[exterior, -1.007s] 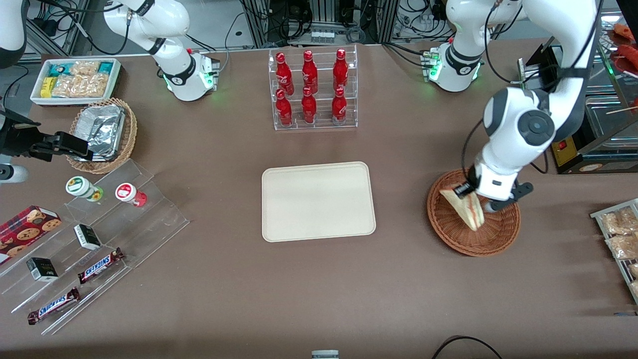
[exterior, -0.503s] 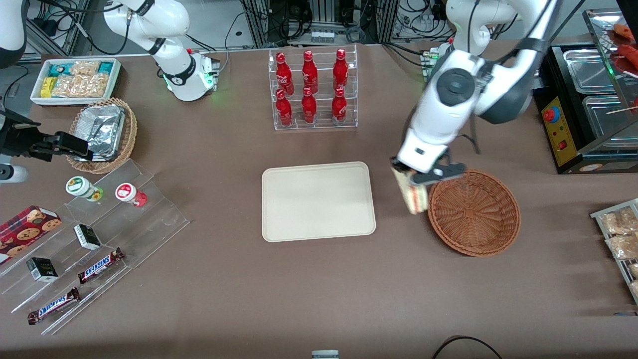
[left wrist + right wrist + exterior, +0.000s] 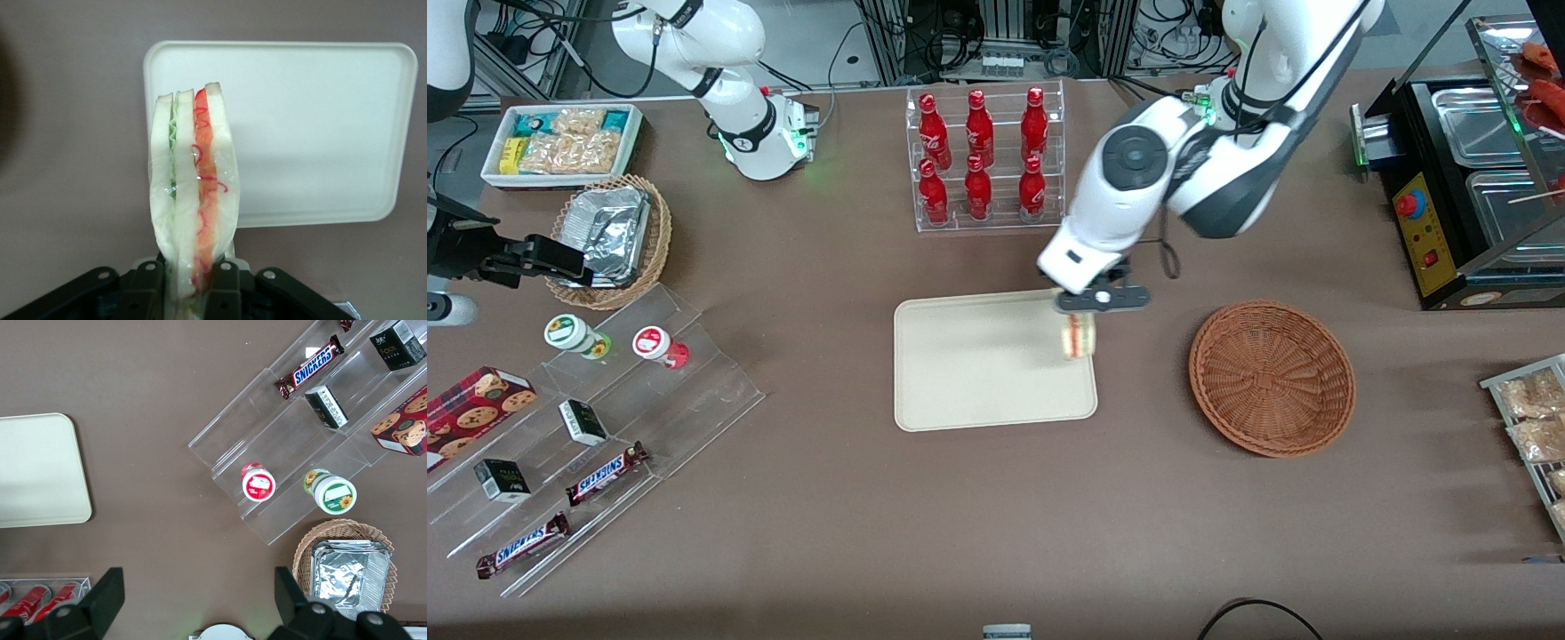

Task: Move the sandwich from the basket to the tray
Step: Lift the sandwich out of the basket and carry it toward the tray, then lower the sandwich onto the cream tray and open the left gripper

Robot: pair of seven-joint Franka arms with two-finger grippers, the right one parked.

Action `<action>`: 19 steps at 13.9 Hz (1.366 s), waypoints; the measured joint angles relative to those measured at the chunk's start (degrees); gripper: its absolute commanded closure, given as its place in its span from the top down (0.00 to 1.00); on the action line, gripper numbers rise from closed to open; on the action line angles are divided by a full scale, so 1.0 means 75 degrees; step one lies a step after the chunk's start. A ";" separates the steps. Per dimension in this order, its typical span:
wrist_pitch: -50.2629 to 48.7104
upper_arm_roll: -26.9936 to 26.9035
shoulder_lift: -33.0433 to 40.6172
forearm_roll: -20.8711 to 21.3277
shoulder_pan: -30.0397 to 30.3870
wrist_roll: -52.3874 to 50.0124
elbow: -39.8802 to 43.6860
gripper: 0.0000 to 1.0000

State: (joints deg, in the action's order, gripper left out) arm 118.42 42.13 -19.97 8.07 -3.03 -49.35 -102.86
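My left gripper (image 3: 1082, 313) hangs above the edge of the cream tray (image 3: 978, 373) that faces the basket, shut on the sandwich (image 3: 1079, 337). The sandwich (image 3: 193, 187) is a wrapped wedge of white bread with green and red filling, held upright between the two black fingers (image 3: 225, 287) with its layered edge showing. Under it lies the bare tray (image 3: 313, 127). The reddish-brown wicker basket (image 3: 1272, 378) sits beside the tray, toward the working arm's end of the table, with nothing in it.
A clear rack of red bottles (image 3: 983, 160) stands farther from the camera than the tray. Toward the parked arm's end are a tan basket with a foil container (image 3: 609, 236), a white snack bin (image 3: 560, 142) and clear shelves with snacks (image 3: 578, 427).
The left gripper lifted the sandwich out of the basket and carried it sideways, past the basket's rim, to above the tray's edge. The basket now holds nothing.
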 measured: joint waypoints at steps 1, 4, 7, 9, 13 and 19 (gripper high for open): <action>0.0000 0.0000 -0.0341 0.0354 -0.0309 -0.0313 0.0253 0.23; 0.0002 -0.0007 -0.1598 0.1697 -0.1055 -0.1308 0.1027 0.23; 0.0016 -0.0019 -0.2906 0.2780 -0.1493 -0.1903 0.1708 0.23; 0.0130 -0.0020 -0.3488 0.3048 -0.1613 -0.1941 0.2068 0.23; 0.0203 -0.0304 -0.3900 0.3125 -0.1977 -0.1941 0.2562 0.23; 0.0686 -0.0874 -0.3924 0.3125 -0.2483 -0.1941 0.2600 0.84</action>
State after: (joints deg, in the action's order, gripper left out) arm 123.57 35.58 -49.39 31.51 -21.66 -63.91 -83.36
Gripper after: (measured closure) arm 0.767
